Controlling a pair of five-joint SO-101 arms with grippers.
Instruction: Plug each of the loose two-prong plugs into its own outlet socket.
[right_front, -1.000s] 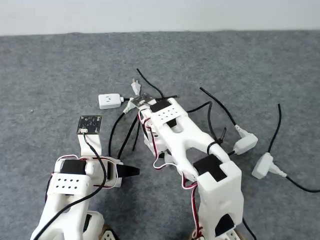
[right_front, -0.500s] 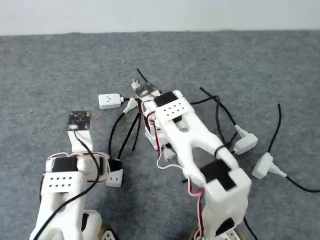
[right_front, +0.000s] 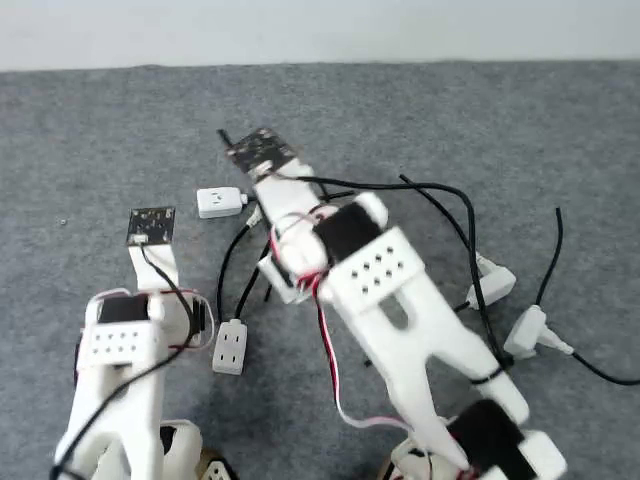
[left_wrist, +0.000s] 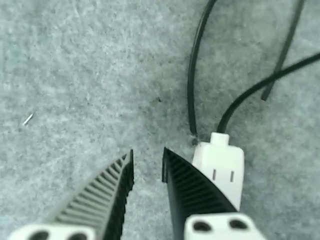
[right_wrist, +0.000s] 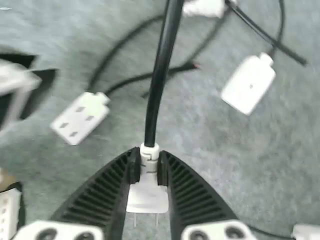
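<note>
My right gripper (right_wrist: 146, 167) is shut on a white two-prong plug (right_wrist: 147, 196), prongs pointing back toward the wrist. Its black cord (right_wrist: 162, 70) runs away over the carpet. In the high view the wrist camera's cable arcs over the raised right arm (right_front: 380, 275). A white outlet socket (right_front: 228, 347) lies on the carpet beside the left arm (right_front: 120, 340). The same socket (left_wrist: 222, 165) sits just outside one finger of my left gripper (left_wrist: 147, 162), which is narrowly open with nothing in it. A second white socket (right_front: 220, 202) lies farther back.
Two more white cord-end blocks (right_front: 490, 287) (right_front: 527, 330) lie at the right with black cords trailing. Loose black cords (right_front: 235, 255) cross the grey carpet between the arms. A white wall edge (right_front: 320, 35) bounds the far side.
The right arm has risen and swung up with the plug, lifting its cord off the carpet. The left arm shifted left, and the socket now lies uncovered beside it.
</note>
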